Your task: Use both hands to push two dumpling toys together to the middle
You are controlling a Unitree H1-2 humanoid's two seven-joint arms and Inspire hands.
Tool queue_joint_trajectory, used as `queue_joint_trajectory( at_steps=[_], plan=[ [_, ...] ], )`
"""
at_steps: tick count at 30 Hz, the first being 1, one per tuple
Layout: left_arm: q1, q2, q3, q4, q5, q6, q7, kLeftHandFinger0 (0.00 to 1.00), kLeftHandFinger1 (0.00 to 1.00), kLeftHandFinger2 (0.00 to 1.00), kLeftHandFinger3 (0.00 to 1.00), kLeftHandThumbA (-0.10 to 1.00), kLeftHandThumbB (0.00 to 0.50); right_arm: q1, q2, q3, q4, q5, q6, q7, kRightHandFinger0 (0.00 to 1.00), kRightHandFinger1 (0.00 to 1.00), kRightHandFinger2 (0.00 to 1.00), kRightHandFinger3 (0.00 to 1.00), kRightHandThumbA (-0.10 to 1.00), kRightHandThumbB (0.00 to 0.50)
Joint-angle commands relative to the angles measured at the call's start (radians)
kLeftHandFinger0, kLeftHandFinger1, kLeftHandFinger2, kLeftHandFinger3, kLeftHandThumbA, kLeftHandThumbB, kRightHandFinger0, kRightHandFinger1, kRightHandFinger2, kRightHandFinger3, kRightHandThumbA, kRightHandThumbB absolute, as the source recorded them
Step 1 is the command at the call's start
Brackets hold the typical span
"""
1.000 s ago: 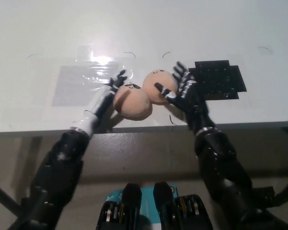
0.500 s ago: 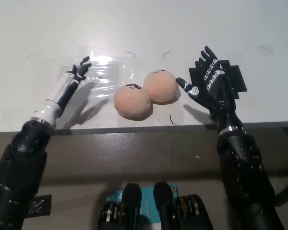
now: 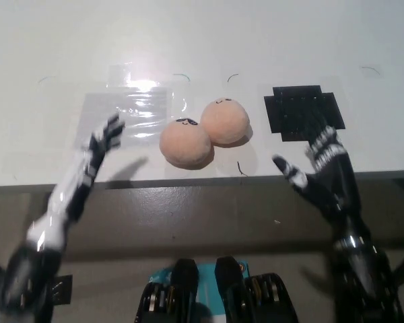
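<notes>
At the near edge of the white worktop [image 3: 209, 40], the black right hand [image 3: 323, 171] is hovering released, fingers spread, holding nothing. On the left, the white left hand [image 3: 101, 145] is hanging over the near edge too, blurred, fingers apart and grasping nothing. Farther in, between the hands, the two dumpling toys are sitting touching each other: the nearer dumpling [image 3: 184, 143] on the left, the farther dumpling [image 3: 225, 122] just right of it. A black mat [image 3: 303, 111] is lying to the right, a clear plastic sheet [image 3: 124, 114] to the left.

2 touching peach dumpling toys [image 3: 203, 132] mid-table
</notes>
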Motion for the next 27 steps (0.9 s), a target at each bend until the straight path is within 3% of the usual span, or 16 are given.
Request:
queue_joint_trajectory(
  at_steps=[1,2,6,8,12,18,22,24,27],
  plan=[
    [0.245,0.002,-0.019,-0.390,-0.178,0.036,-0.034,1.00,1.00,1.00,1.00,1.00,0.422,0.222,-0.042,0.074,-0.413,-0.044,0.017,0.061,1.00,1.00,1.00,1.00,1.00,0.272],
    [0.283,0.010,-0.020,-0.399,-0.189,0.015,-0.041,1.00,1.00,1.00,1.00,1.00,0.412,0.260,-0.049,0.082,-0.439,-0.038,-0.002,0.068,1.00,1.00,1.00,1.00,1.00,0.260],
    [0.429,0.034,-0.020,-0.433,-0.219,-0.043,-0.058,1.00,1.00,1.00,1.00,1.00,0.400,0.407,-0.090,0.109,-0.503,0.009,-0.048,0.095,1.00,1.00,1.00,1.00,1.00,0.319],
    [0.477,0.038,-0.019,-0.454,-0.241,-0.023,-0.061,1.00,1.00,1.00,1.00,1.00,0.432,0.464,-0.105,0.115,-0.517,0.008,-0.066,0.096,1.00,1.00,1.00,1.00,1.00,0.315],
    [0.568,0.048,-0.025,-0.446,-0.256,-0.068,-0.088,1.00,1.00,1.00,1.00,1.00,0.406,0.576,-0.138,0.120,-0.526,0.020,-0.111,0.094,1.00,1.00,1.00,1.00,1.00,0.298],
    [0.621,0.054,-0.026,-0.405,-0.280,-0.058,-0.118,1.00,1.00,1.00,1.00,1.00,0.389,0.643,-0.155,0.106,-0.476,0.042,-0.153,0.081,1.00,1.00,1.00,1.00,1.00,0.286],
    [0.623,0.046,-0.022,-0.338,-0.277,-0.054,-0.129,1.00,1.00,1.00,1.00,1.00,0.429,0.651,-0.158,0.089,-0.430,0.044,-0.153,0.074,1.00,1.00,1.00,1.00,1.00,0.302],
    [0.622,0.042,-0.017,-0.302,-0.279,-0.047,-0.133,1.00,1.00,1.00,1.00,1.00,0.452,0.651,-0.160,0.090,-0.405,0.065,-0.169,0.083,1.00,1.00,1.00,1.00,1.00,0.280],
    [0.619,0.039,-0.016,-0.267,-0.261,-0.053,-0.135,1.00,1.00,1.00,1.00,1.00,0.448,0.650,-0.163,0.090,-0.384,0.059,-0.176,0.084,1.00,1.00,1.00,1.00,1.00,0.290]
  ],
)
